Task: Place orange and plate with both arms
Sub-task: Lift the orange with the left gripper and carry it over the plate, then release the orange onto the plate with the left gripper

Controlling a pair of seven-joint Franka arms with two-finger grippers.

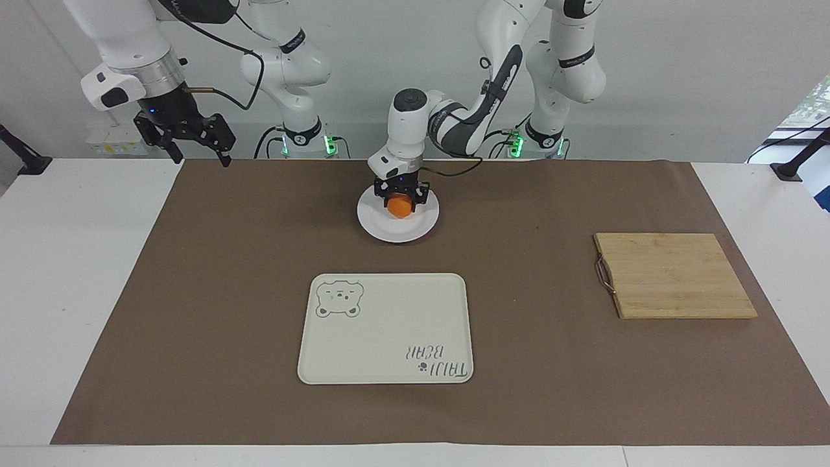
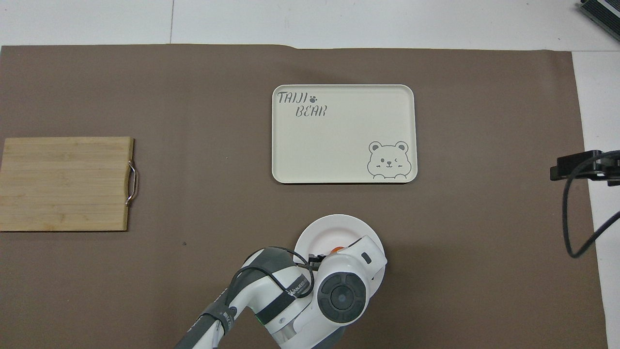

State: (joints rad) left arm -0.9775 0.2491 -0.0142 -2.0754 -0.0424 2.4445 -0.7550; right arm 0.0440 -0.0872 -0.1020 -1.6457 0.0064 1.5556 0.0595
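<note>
- Left claw (image 1: 402,198): low over the plate (image 1: 420,231), reaching in from the left arm's base, with the wrist pointing straight down.
- Orange (image 1: 401,207): directly under this claw and inside it, close above the plate's middle or already resting on it; cannot tell which.
- State of the left claw: cannot tell whether gripping the orange or already let go of it.
- In the overhead view: only a small piece of the orange (image 2: 335,249) showing beside the white wrist, with the part of the plate (image 2: 329,225) farther from the robots uncovered.
- Plate: on the brown mat (image 1: 227,292), nearer to the robots than the cream tray (image 1: 382,324) with the bear drawing, and apart from it.
- Tray: holding nothing.
- Wooden cutting board (image 1: 674,275): on the mat toward the left arm's end of the counter (image 1: 65,259), well apart from the plate.
- Right claw (image 1: 194,146): waiting high above the middle of the mat's edge at the right arm's end, spread wide and holding nothing.
</note>
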